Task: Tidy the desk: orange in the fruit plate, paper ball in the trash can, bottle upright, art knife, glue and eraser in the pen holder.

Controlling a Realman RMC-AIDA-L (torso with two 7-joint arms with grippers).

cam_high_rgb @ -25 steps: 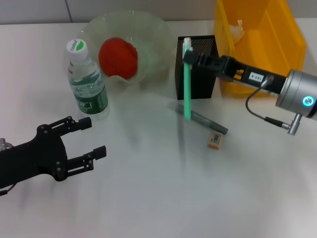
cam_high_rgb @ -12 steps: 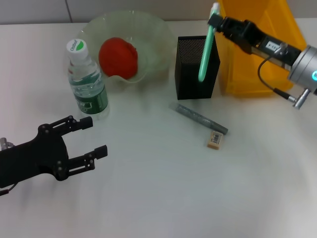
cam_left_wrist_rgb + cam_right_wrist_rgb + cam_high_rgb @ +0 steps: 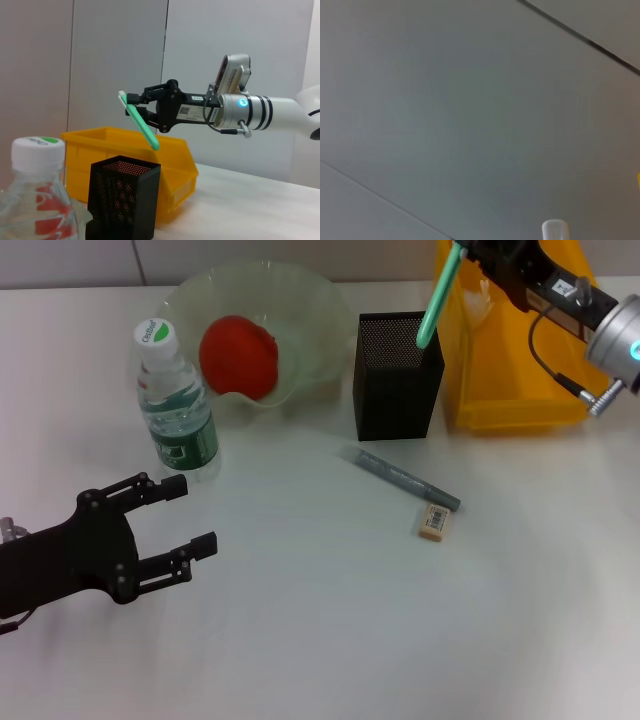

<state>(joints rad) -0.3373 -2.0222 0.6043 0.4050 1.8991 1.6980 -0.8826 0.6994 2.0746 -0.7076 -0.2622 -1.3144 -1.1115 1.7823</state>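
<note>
Your right claw sits high at the far right, pinching the top end of the slim green art knife. The knife hangs tilted, its lower tip just above the far right corner of the black mesh pen holder, not yet inside. Just right of the holder stands the yellow plastic bin, leaving little room on that side. Near the holder, the grey glue stick and the small tan eraser lie on the white table, with open surface around them. The clear water bottle stands upright beside the translucent fruit plate holding the orange. Your left claw hovers spread at the near left.
</note>
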